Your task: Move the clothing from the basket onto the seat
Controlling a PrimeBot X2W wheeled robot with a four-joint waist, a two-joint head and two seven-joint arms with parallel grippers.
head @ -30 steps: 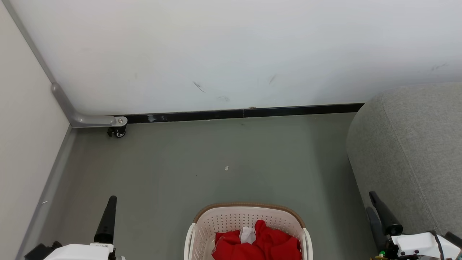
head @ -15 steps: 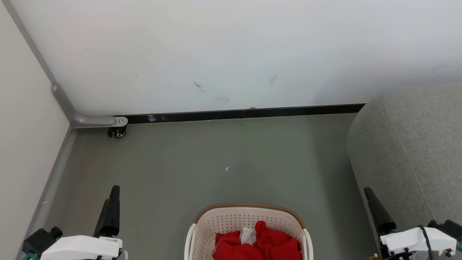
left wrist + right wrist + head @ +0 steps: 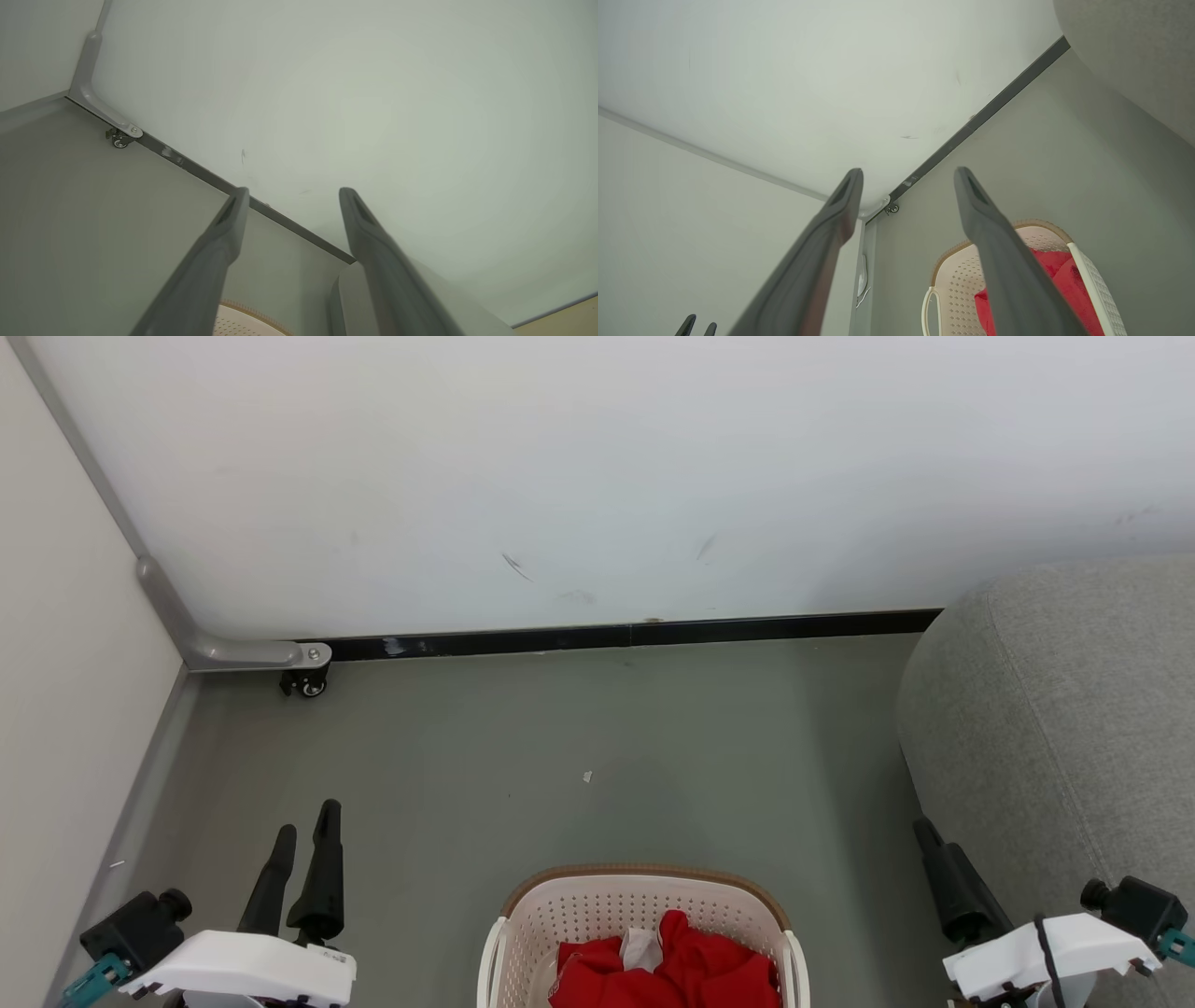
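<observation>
**Both pincers spread and holding nothing, one on each side of the basket of clothing**

The basket (image 3: 644, 875) stands on the grey floor (image 3: 560, 747), well away from the floor's far edge at the wall, with the red clothing (image 3: 695, 963) heaped inside it and a white patch showing. The left pincer (image 3: 306, 819) hangs off to the basket's left, fingers parted, well apart from the clothing. The right pincer (image 3: 909, 171) hangs to the basket's right, just beside the grey seat (image 3: 1055, 709) at the floor's right edge. Its fingers are parted too, and in the right wrist view the clothing lies beyond and beside the right-hand finger, untouched.
</observation>
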